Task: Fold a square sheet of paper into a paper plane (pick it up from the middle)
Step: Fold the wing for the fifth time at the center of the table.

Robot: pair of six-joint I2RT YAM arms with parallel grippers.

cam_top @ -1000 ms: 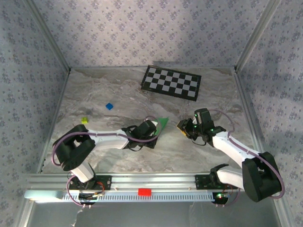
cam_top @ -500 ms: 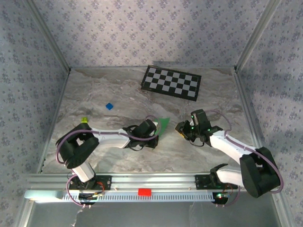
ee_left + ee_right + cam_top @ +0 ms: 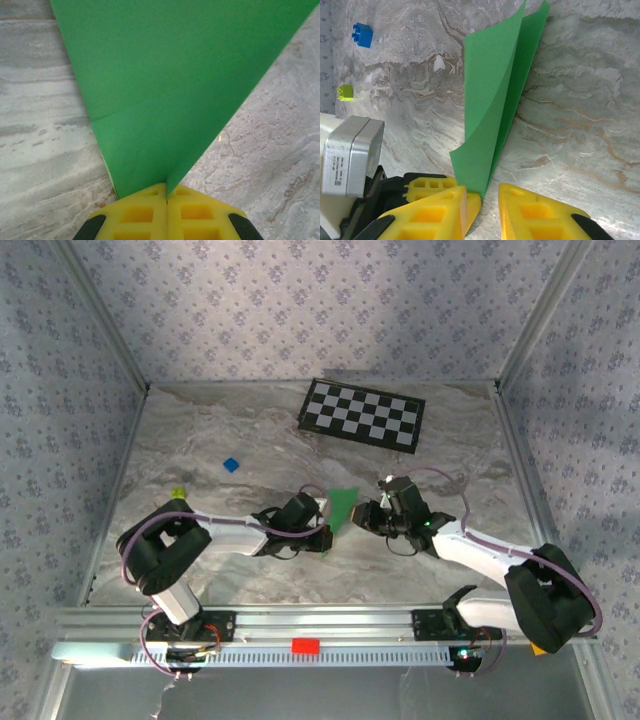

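Note:
The bright green sheet of paper (image 3: pixel 343 505) is folded into a pointed wedge with a centre crease and stands on edge at mid-table. My left gripper (image 3: pixel 322 523) is shut on its near end; in the left wrist view the paper (image 3: pixel 170 85) rises from between the closed yellow fingers of that gripper (image 3: pixel 166 192). My right gripper (image 3: pixel 362 515) sits just right of the paper, open with a narrow gap. In the right wrist view the paper's (image 3: pixel 490 115) lower corner is held in the left gripper's fingers, beyond this gripper's left finger.
A black-and-white checkerboard (image 3: pixel 362 413) lies at the back of the table. A small blue block (image 3: pixel 231 464) and a yellow-green block (image 3: pixel 178 494) lie to the left. The left gripper's yellow fingers (image 3: pixel 427 182) sit close beside the right gripper's left finger.
My right gripper has moved left up to the paper and its jaws have narrowed. The left gripper, still shut on the paper, has stayed essentially in place.

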